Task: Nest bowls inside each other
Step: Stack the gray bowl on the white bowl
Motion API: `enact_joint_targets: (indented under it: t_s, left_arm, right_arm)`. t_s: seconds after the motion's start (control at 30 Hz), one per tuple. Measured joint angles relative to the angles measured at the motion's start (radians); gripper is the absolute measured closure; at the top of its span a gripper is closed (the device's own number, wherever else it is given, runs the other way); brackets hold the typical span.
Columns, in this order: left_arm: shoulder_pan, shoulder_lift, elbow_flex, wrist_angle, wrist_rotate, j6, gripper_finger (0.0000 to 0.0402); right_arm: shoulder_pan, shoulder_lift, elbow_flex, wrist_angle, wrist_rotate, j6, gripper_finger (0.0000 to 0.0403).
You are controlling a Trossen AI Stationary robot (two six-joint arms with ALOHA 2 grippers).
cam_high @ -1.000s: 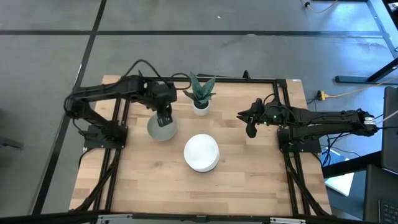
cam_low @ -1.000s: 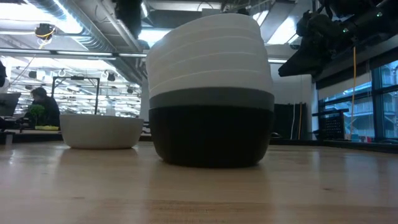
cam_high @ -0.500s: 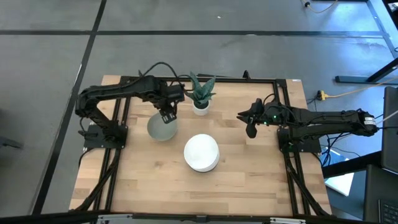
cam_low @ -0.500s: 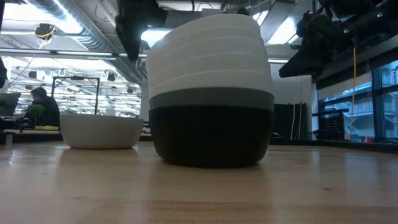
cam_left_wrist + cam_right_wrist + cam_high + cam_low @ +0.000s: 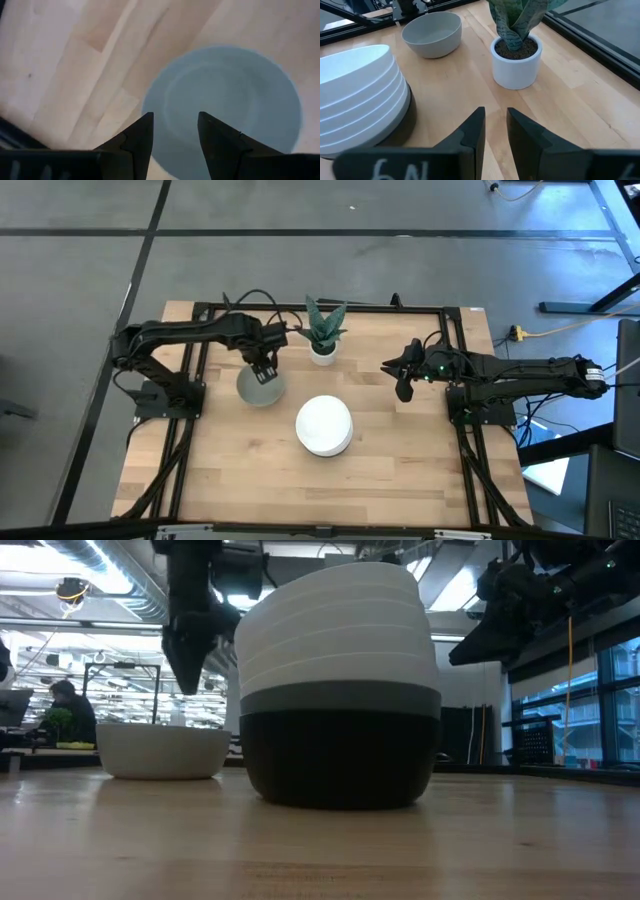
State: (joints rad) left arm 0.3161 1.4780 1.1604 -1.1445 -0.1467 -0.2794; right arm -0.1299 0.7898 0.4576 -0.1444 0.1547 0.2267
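Since half a second ago the left pincer [image 5: 264, 366] has drawn back toward the left and dropped lower, and now hangs just above the far rim of the lone grey bowl [image 5: 260, 386]. Its fingers stand a little apart and hold nothing.

That bowl is round, smooth and pale grey, and sits upright and empty on the table [image 5: 400, 470], left of centre. Near it, at the middle of the table, stands the nested stack of bowls [image 5: 324, 425]: black at the bottom, a grey one next, and white ones on top.

Beyond the two, at the far side, a small white pot with a green plant [image 5: 322, 330] stands just right of the left pincer. The right pincer [image 5: 401, 375] waits at the right, slightly open and empty, well apart from the bowls.
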Motion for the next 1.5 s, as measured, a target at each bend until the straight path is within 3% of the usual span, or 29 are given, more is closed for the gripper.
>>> enact_joint_targets:
  t_s: [0.63,1.5]
  left_arm:
    - [0.096,-0.135,-0.254,0.188,-0.060,-0.072,0.0253]
    - [0.096,-0.135,-0.397,0.293,0.052,-0.059,0.0260]
  right_arm:
    - [0.000,0.000,0.000,0.006,0.001,0.004,0.0321]
    - [-0.032,0.000,0.000,0.022,0.000,0.025,0.0321]
